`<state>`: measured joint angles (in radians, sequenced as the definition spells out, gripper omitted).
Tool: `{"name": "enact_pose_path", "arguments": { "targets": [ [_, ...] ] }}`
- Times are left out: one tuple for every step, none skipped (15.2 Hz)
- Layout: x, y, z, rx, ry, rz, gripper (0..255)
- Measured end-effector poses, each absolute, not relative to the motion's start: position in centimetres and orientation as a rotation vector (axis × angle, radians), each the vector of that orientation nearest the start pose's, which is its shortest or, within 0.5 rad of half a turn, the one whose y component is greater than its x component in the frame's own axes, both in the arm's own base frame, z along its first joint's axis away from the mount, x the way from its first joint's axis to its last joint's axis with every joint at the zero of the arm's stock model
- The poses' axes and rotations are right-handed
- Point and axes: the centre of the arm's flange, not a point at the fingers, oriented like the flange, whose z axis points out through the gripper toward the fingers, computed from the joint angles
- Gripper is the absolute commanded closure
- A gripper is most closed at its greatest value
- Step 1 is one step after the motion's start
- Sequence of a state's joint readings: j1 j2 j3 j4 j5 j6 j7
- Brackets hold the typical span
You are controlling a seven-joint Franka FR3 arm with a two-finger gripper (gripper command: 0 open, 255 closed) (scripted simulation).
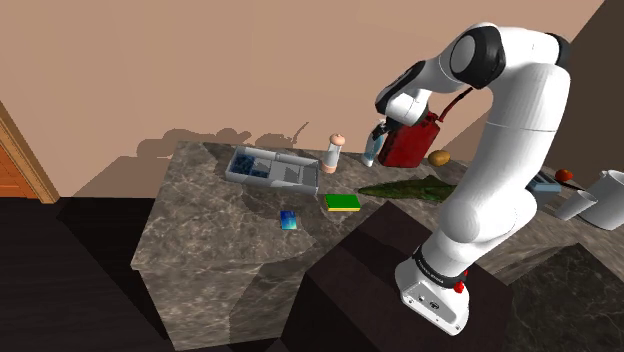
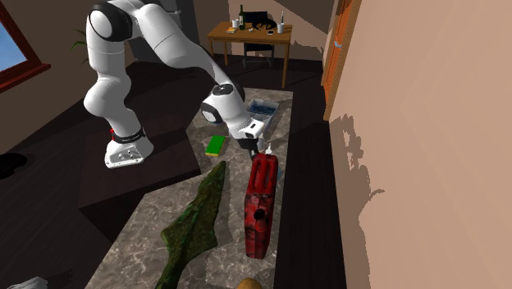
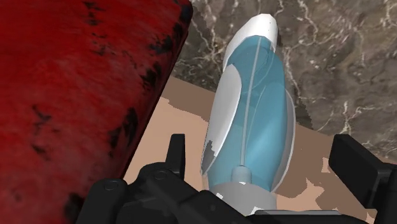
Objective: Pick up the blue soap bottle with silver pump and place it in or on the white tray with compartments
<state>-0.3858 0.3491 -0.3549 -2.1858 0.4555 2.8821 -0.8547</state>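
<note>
In the shoulder view the counter carries, from left to right, the tray, a small blue packet in front of it, a capped tube standing just past the tray's right end, and a green and yellow sponge nearer the front. Next comes the bottle, standing by the counter's back edge close to the wall. It is near the tray but clear of it, with the tube between them. The gripper hangs right above the bottle, pointing down at its pump end. To the right of both, just beside the bottle, is the red can, and a flat green leafy piece lies in front of the can. In the wrist view the bottle's blue and white body runs away from the hand between the two fingers. They stand spread wide, with a gap on each side of the bottle, so the gripper is released and grips nothing. The can's red side fills the space beyond the one finger.
</note>
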Motion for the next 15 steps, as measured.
{"name": "enact_pose_path", "arguments": {
  "targets": [
    [42.06,-41.26,27.39,-3.282,0.433,-0.547,0],
    [42.06,-41.26,27.37,-3.282,0.433,-0.547,0],
    [42.08,-41.27,27.36,-3.282,0.433,-0.547,0],
    [42.08,-41.27,27.35,-3.282,0.433,-0.547,0],
    [42.07,-41.27,27.34,-3.282,0.433,-0.547,0],
    [42.08,-41.28,27.35,-3.282,0.433,-0.547,255],
    [42.06,-41.3,27.33,-3.282,0.434,-0.547,255],
    [42.03,-41.34,27.32,-3.282,0.435,-0.547,255],
    [42.04,-41.34,27.35,-3.282,0.435,-0.547,255],
    [42.03,-41.36,27.36,-3.282,0.435,-0.547,255],
    [42.02,-41.37,27.36,-3.282,0.435,-0.547,255],
    [42.02,-41.38,27.37,-3.282,0.436,-0.547,255],
    [42.02,-41.38,27.38,-3.282,0.436,-0.547,255],
    [42.03,-41.39,27.38,-3.282,0.436,-0.547,255],
    [42.04,-41.39,27.39,-3.282,0.436,-0.548,255]
  ]
}}
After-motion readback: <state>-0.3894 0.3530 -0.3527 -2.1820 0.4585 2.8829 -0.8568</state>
